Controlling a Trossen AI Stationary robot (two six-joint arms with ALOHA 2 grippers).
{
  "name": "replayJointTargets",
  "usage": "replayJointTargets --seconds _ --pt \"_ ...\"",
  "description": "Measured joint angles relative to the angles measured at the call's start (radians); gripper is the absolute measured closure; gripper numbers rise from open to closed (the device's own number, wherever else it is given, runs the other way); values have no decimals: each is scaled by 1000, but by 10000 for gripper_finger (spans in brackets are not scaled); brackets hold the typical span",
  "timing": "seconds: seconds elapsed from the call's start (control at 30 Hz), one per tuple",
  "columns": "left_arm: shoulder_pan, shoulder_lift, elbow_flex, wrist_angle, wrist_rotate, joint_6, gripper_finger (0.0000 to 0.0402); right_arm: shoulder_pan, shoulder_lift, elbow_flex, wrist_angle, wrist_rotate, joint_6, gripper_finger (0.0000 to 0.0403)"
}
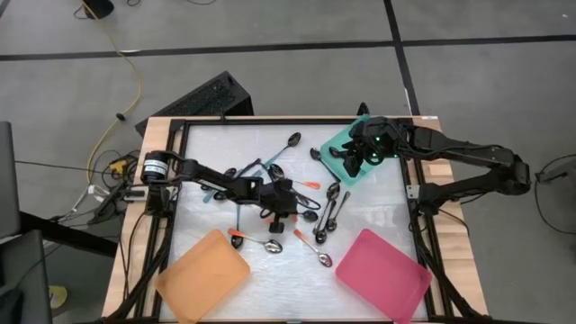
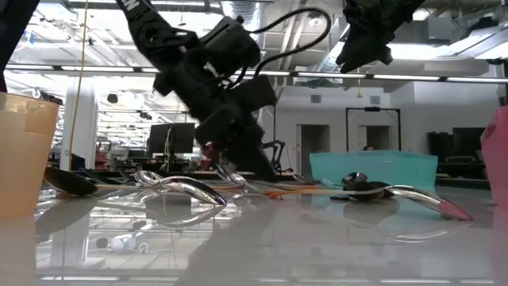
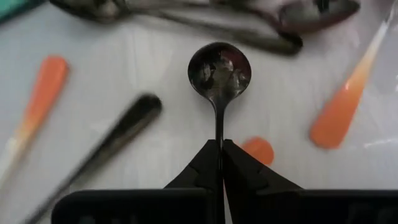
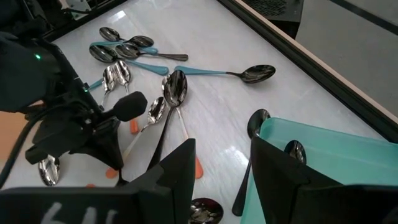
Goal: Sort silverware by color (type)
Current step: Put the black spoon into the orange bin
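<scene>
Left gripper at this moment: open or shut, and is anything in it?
Shut. In the left wrist view the left gripper has its fingers pressed together on the thin handle of a dark spoon.

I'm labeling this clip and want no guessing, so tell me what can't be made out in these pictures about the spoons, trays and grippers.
- Handle colour of the spoon pinched in the shut left gripper: left wrist view, hidden between the fingers.
- How many spoons lie in the teal tray: high view, the right gripper covers it; low view, its wall blocks the inside.
- Orange tray: low view, cut off by the edge.
- Central spoon pile: high view, left arm overlaps it.
</scene>
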Motion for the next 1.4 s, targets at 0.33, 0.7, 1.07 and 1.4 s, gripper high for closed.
replayJointTargets --seconds 0.33,0.7,1.07,1.4 --pt "0 -71 104 -189 -27 8 401 0 0 0 0 0 0 241" --pt "-12 -290 102 -251 -47 -44 401 11 0 0 20 2 -28 241" --pt "4 -671 -56 -11 -37 -117 401 137 0 0 242 6 -212 241" --pt "5 -897 -455 647 -102 -277 401 234 71 -3 545 35 -288 241"
